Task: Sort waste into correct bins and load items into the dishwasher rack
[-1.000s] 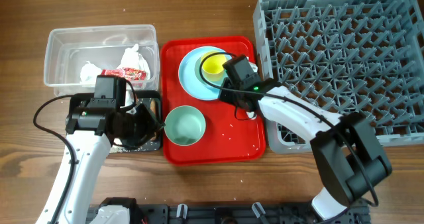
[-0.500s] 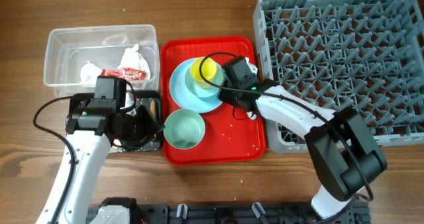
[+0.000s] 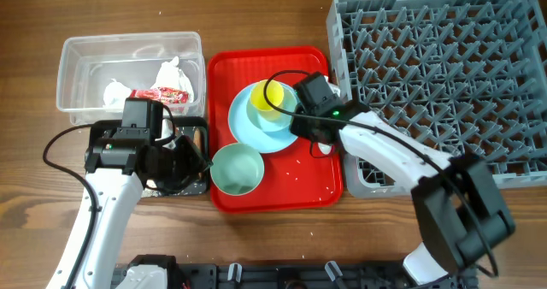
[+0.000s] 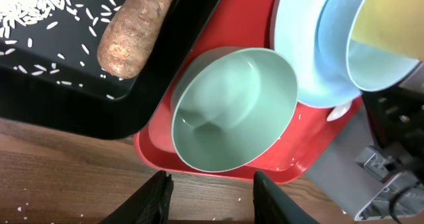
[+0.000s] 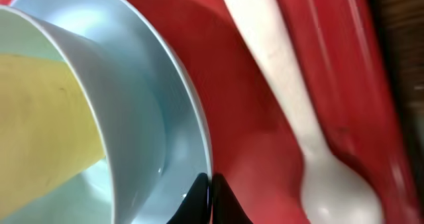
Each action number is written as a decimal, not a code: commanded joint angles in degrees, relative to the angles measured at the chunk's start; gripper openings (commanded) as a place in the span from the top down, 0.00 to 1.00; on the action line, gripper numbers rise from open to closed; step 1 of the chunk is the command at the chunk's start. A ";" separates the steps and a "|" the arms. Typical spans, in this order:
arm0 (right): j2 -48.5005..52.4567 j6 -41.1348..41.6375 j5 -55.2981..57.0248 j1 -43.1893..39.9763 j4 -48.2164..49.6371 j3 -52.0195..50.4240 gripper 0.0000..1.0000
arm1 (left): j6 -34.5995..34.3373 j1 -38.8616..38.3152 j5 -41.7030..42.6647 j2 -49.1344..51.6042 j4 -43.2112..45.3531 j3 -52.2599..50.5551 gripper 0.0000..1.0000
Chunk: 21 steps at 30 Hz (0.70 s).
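The plate point(image 5: 179, 105) lies on the red tray point(image 3: 291, 182) and carries the blue cup point(image 5: 86, 71) with the yellow cup point(image 5: 40, 118) inside it. My right gripper point(image 5: 211, 194) is pinched tight on the plate's right rim, with the spoon point(image 5: 278, 85) just beside it. The bowl point(image 3: 237, 168) sits nearer, at the tray's left. My left gripper point(image 4: 211, 187) hangs partly open and empty beside the bowl, by the black tray point(image 4: 40, 91). The rack point(image 3: 427, 67) stands to the right.
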 commanded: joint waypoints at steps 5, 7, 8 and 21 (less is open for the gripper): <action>-2.80 -4.81 1.84 -0.15 -5.33 -0.28 0.95 | 0.90 -0.42 -0.33 0.11 0.94 -0.28 0.59; -2.80 -4.83 2.14 -0.15 -6.14 -0.28 0.95 | 0.90 -0.42 -0.33 0.11 1.31 -0.28 0.59; -2.80 -4.83 2.58 -0.15 -6.40 -0.28 0.95 | 0.87 -0.42 -0.33 0.11 1.38 -0.28 0.59; -5.40 -13.79 1.22 -1.25 -7.89 2.67 0.50 | 0.68 -0.42 1.42 0.11 4.63 -0.28 0.54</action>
